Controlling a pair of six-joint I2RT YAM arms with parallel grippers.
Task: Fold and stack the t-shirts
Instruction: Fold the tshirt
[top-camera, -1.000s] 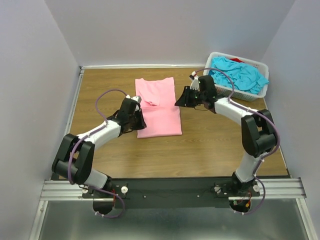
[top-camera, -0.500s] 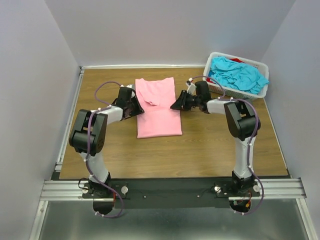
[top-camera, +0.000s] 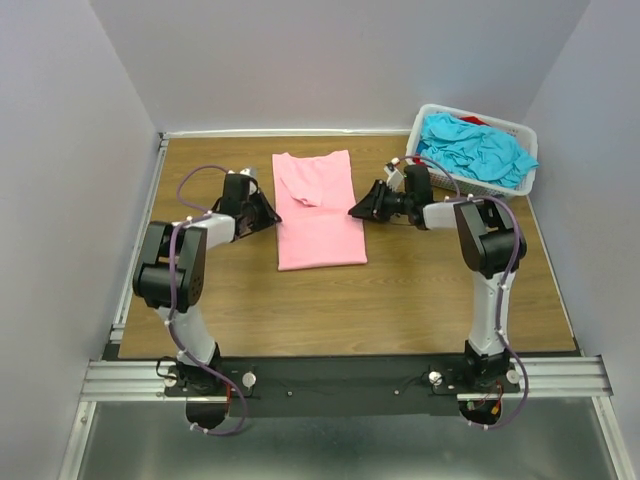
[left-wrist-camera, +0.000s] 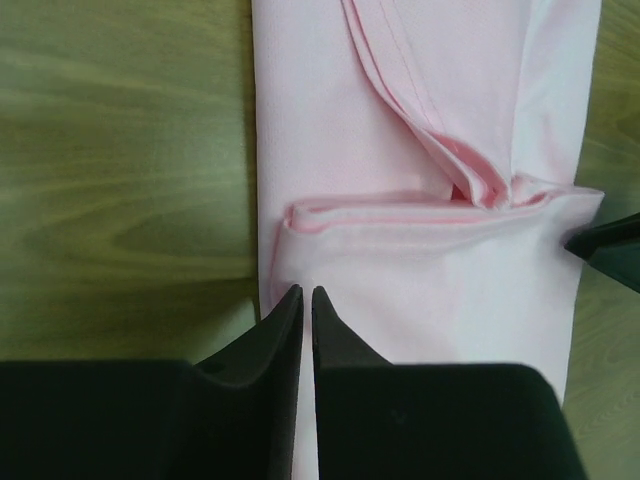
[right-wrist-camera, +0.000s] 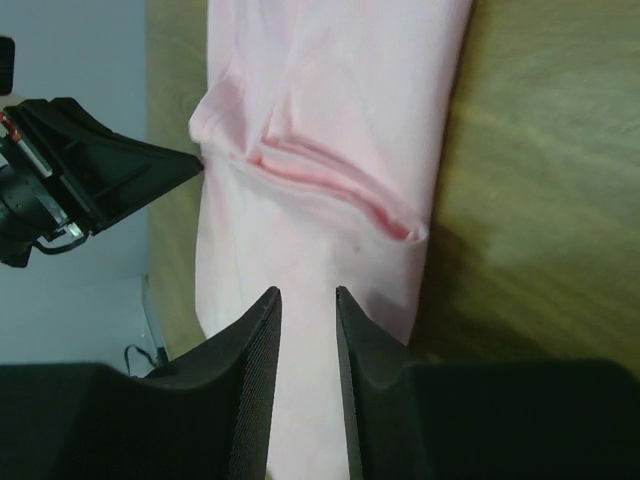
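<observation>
Two arms flank a light pink t-shirt (top-camera: 318, 215), folded into a long narrow panel on the wooden table (top-camera: 420, 290) and running from centre toward 12 o'clock. The left gripper (top-camera: 270, 213) sits at the shirt's 9 o'clock edge. In its wrist view the left gripper (left-wrist-camera: 307, 300) has its fingers pressed almost together, with only a sliver of pink between the tips. Whether they catch any cloth cannot be told. The right gripper (top-camera: 354, 210) meets the opposite edge at 3 o'clock. Its own camera shows the right gripper (right-wrist-camera: 308, 300) with fingers a narrow gap apart over the pink cloth, gripping nothing visible. A raised fold (left-wrist-camera: 400, 215) crosses the shirt between the two tips, and each wrist view catches the other gripper's dark tip at the far hem. At 2 o'clock, well apart from the pink shirt, a white slotted basket (top-camera: 527, 133) holds crumpled turquoise t-shirts (top-camera: 475, 148), with a bit of red cloth (top-camera: 474, 119) at its far rim.
</observation>
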